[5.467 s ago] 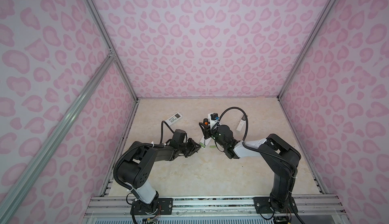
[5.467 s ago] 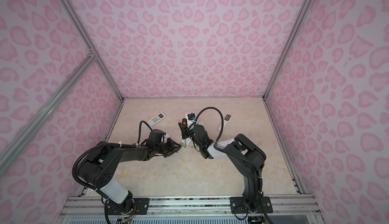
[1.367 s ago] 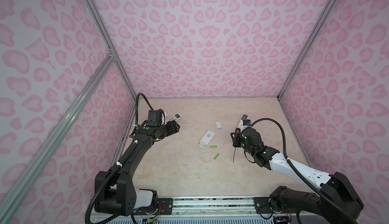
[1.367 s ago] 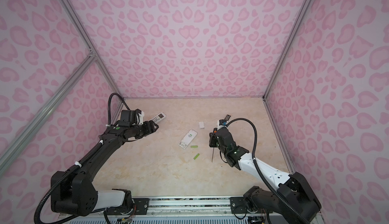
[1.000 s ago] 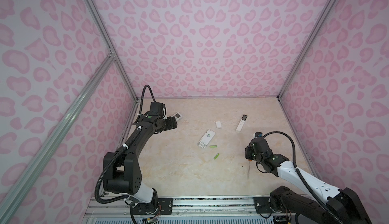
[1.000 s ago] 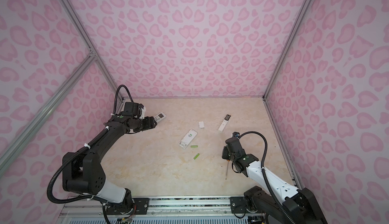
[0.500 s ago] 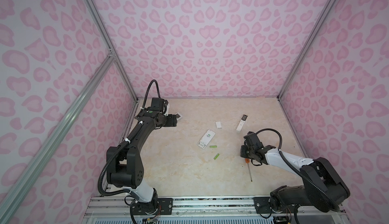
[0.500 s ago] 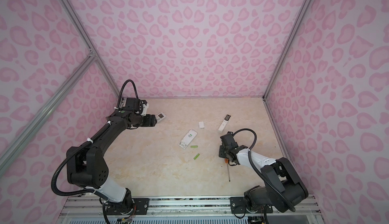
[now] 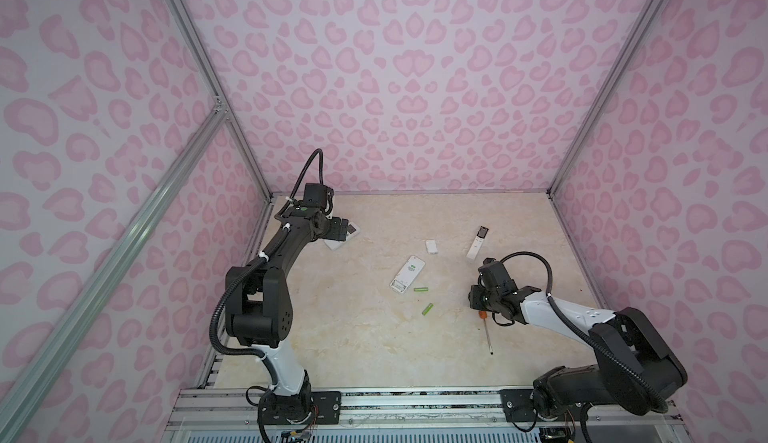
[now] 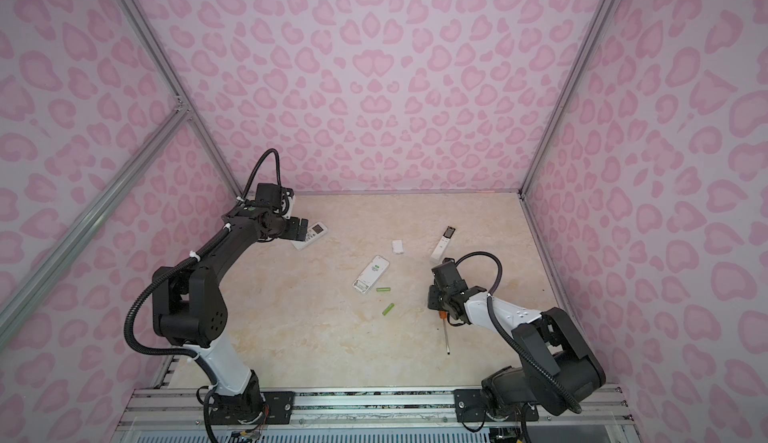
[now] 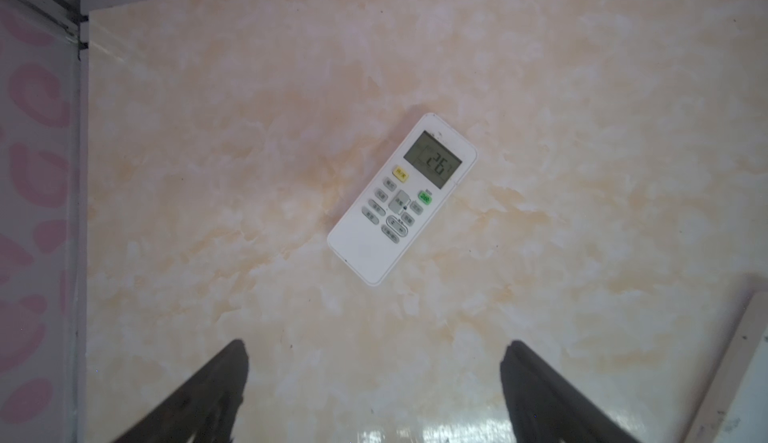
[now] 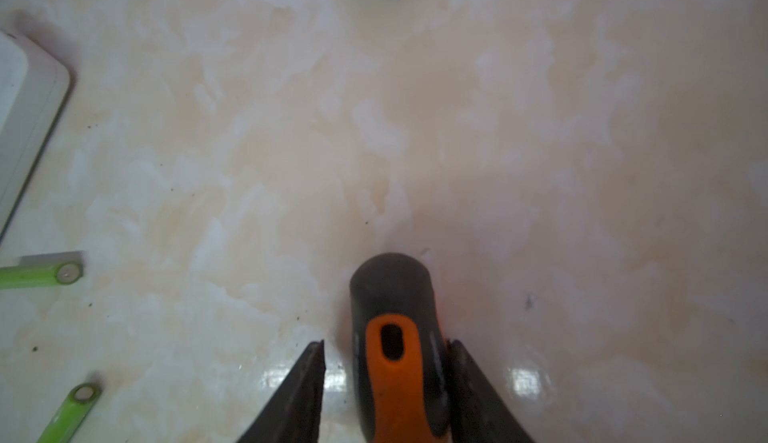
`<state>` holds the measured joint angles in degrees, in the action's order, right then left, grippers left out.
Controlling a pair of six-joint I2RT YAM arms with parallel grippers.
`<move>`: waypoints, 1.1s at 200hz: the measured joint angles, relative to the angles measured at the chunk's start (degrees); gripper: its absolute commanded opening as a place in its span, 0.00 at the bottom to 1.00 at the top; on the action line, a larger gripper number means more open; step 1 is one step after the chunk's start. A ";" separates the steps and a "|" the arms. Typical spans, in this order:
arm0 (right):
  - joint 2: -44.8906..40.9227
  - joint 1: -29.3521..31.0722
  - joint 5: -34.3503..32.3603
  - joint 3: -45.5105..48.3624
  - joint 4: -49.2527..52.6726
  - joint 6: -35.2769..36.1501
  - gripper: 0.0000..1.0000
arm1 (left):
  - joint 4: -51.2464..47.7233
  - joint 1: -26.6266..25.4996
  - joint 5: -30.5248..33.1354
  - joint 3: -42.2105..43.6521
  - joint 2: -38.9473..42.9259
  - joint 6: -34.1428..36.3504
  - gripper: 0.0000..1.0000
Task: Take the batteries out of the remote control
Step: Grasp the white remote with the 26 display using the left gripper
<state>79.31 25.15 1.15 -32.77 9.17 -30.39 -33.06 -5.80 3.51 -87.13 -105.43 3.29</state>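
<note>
1. Two green batteries (image 9: 420, 289) lie loose on the table (image 9: 365, 353), just beside the middle remote (image 9: 407, 274). They are near the right gripper (image 12: 386, 344) and well apart from the left gripper (image 11: 376, 347).
2. The right arm reaches low, its jaws slack on either side of a screwdriver (image 9: 487, 333) handle, with a gap showing on one side. The left gripper hovers, spread wide, above a display remote (image 11: 401, 199) near the far corner.
3. Just over a second earlier the right gripper held the screwdriver closer to the middle. It now lies on the table.
</note>
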 measured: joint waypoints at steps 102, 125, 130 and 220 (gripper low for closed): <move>-17.03 0.13 -3.39 4.48 -0.39 0.98 0.48 | -6.45 0.94 -4.37 -18.71 -20.44 2.69 0.97; -18.53 0.13 -4.26 5.70 -2.25 0.92 0.47 | -8.68 0.92 -5.11 -22.08 -24.00 2.60 0.97; -18.71 0.13 -4.57 5.97 -2.64 0.87 0.47 | -9.01 0.87 -5.22 -22.75 -24.70 2.47 0.97; -17.38 0.13 -5.18 6.64 -5.42 -1.09 0.45 | -15.21 -1.49 -3.04 -28.81 -31.76 4.00 0.99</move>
<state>61.93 25.28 -4.03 -26.13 3.75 -31.48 -48.27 -7.29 0.47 -115.94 -137.19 7.29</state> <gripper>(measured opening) 0.453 0.983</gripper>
